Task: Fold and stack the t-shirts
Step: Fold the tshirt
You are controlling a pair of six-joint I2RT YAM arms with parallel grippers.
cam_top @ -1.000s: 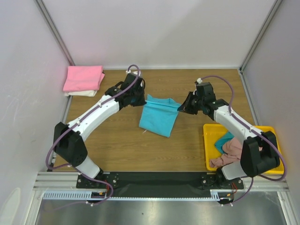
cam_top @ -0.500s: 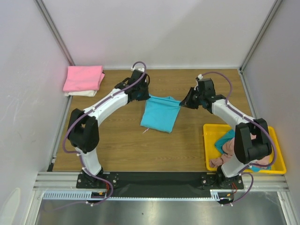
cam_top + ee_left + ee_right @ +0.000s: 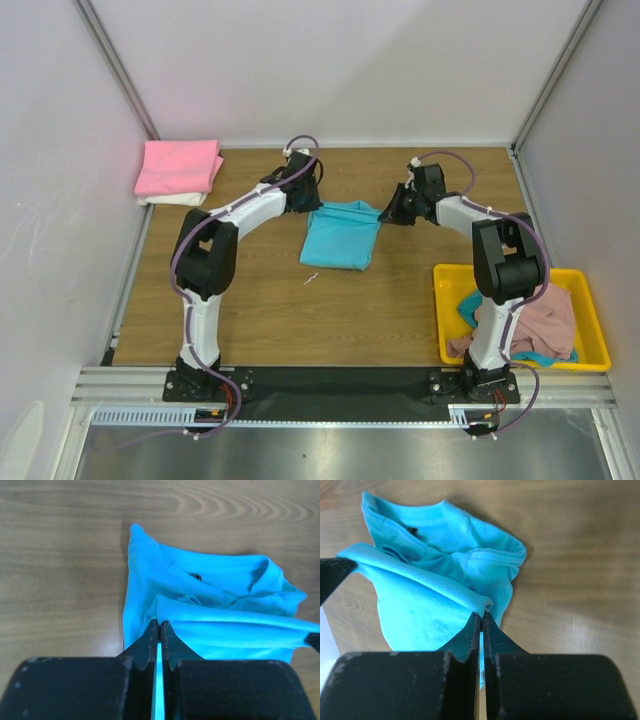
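A turquoise blue t-shirt [image 3: 340, 237] lies folded on the wooden table, a folded-over edge lifted between both arms. My left gripper [image 3: 313, 203] is shut on the left end of that edge, the cloth pinched between the jaws [image 3: 159, 626]. On the right end [image 3: 479, 603] my right gripper [image 3: 392, 212] is shut too, the jaws closed on the fold [image 3: 481, 616]. A bright pink t-shirt [image 3: 180, 166] rests folded on a cream white one [image 3: 170, 199] at the far left. A dusty pink t-shirt [image 3: 520, 326] and a teal one [image 3: 475, 303] lie crumpled in the yellow tray.
The yellow tray [image 3: 595, 335] stands at the near right by the right arm's base. White walls close the table at the back and both sides. A small scrap [image 3: 312, 279] lies on the wood just in front of the turquoise shirt.
Both grippers have carried the turquoise shirt's edge toward the far side of the table. The shirt has straightened from tilted to square and now lies shorter.
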